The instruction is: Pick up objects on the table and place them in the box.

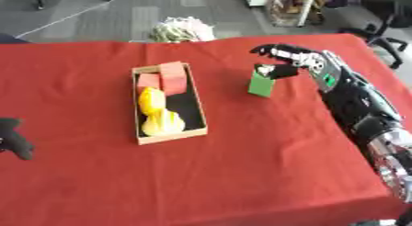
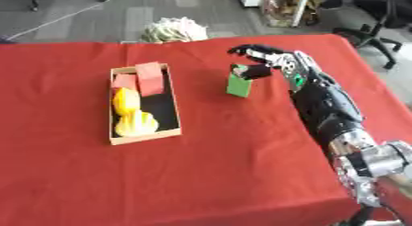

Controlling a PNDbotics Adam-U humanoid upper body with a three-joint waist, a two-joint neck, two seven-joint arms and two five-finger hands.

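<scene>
A shallow cardboard box (image 1: pixel 199 111) lies left of centre on the red table. It holds a tall red block (image 1: pixel 173 78), a smaller red block (image 1: pixel 147 81) and two yellow items (image 1: pixel 151 101) (image 1: pixel 163 123). A green block (image 1: pixel 260 85) stands upright on the cloth to the right of the box. My right hand (image 1: pixel 296 59) reaches in from the right and hovers at the block's top. Its fingers stretch out above the block and the thumb rests by its upper right corner, not closed round it. My left hand (image 1: pixel 12 138) shows relaxed at the lower left edge.
A pale green-and-white bundle (image 1: pixel 181 30) sits just past the table's far edge. An office chair (image 1: pixel 386 27) stands beyond the far right corner. Bare red cloth (image 1: pixel 241 174) fills the front half of the table.
</scene>
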